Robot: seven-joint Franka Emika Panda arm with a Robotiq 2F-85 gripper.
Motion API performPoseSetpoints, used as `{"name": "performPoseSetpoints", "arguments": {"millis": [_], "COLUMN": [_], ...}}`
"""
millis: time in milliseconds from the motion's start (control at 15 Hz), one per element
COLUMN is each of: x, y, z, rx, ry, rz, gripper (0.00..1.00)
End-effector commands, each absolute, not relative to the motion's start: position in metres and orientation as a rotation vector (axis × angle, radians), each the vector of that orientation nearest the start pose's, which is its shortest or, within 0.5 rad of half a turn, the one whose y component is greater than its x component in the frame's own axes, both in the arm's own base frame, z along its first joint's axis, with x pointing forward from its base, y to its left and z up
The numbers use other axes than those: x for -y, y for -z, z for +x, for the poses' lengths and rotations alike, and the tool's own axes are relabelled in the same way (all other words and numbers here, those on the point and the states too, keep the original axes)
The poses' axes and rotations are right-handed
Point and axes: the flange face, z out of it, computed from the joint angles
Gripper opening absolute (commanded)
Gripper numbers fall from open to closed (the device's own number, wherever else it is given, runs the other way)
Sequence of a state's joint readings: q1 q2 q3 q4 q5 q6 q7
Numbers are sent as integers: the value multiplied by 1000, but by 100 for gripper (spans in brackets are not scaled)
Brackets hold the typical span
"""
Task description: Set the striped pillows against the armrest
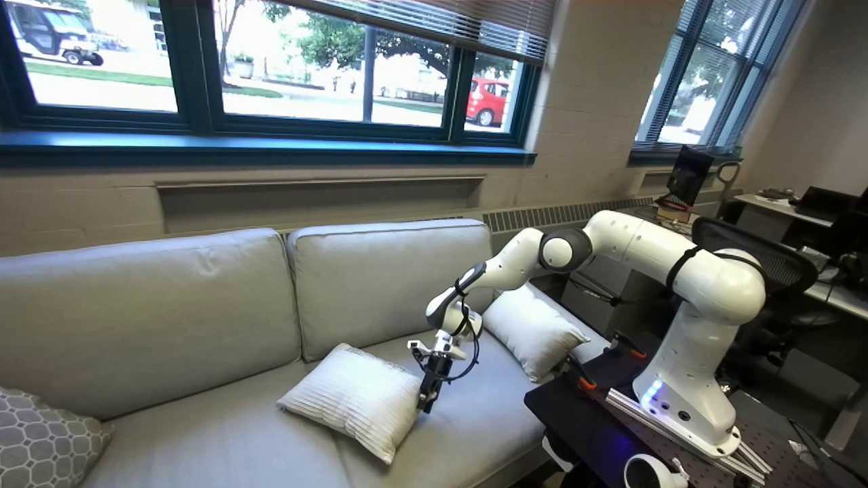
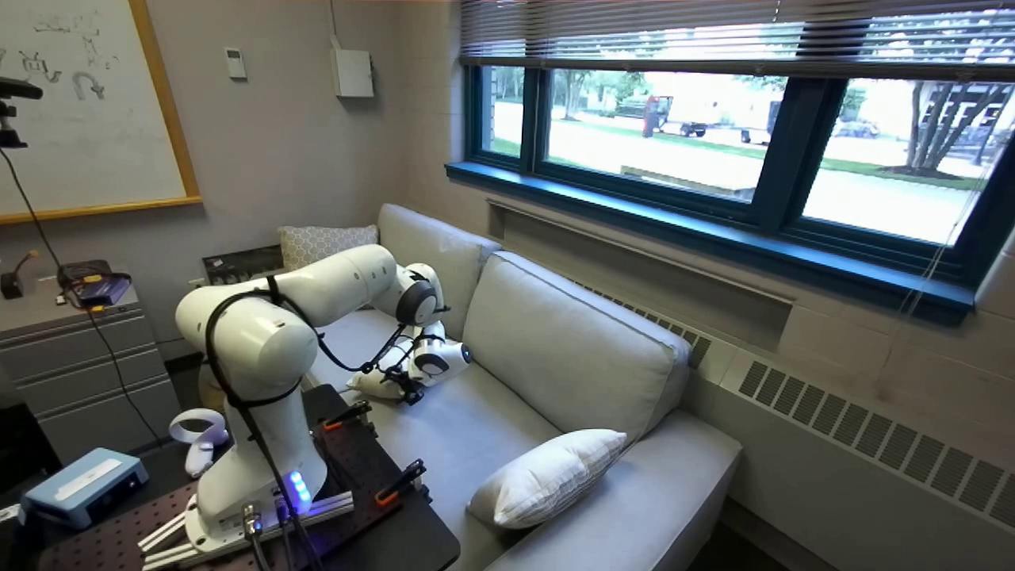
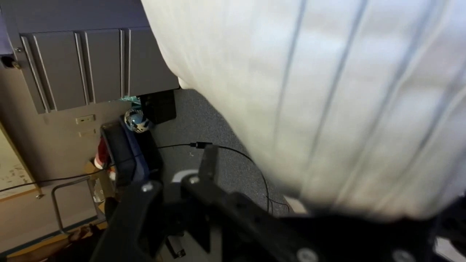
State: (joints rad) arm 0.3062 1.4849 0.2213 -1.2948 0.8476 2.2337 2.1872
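Observation:
One striped pillow (image 1: 359,400) lies on the sofa seat, tilted, in front of the seam between the backrest cushions; its stripes fill much of the wrist view. My gripper (image 1: 426,402) points down at that pillow's edge on the armrest side. One of its fingers (image 3: 208,160) stands free of the fabric with a gap, so the jaws look open; the opposite finger is hidden in the wrist view. The other striped pillow (image 2: 551,480) leans on the inner side of the armrest (image 2: 654,492). My arm partly covers the first pillow in an exterior view.
A grey patterned cushion (image 1: 47,440) rests at the sofa's far end. Tall backrest cushions (image 1: 393,278) line the wall side. The black table (image 2: 412,523) carrying my base borders the seat front, with orange-tipped clamps (image 2: 400,482) on its edge. Seat (image 2: 468,420) shows between the two striped pillows.

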Motion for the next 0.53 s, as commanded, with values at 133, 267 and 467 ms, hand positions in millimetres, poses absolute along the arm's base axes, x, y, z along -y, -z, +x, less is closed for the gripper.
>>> {"name": "performPoseSetpoints", "arguments": {"millis": [133, 267, 467], "x": [-317, -310, -298], "y": [153, 151, 150], "z": [513, 519, 529], "rx": [-2908, -2877, -2813], "ry": [-1441, -1432, -1423], "rz": [-978, -977, -981], "gripper": [100, 100, 100]}}
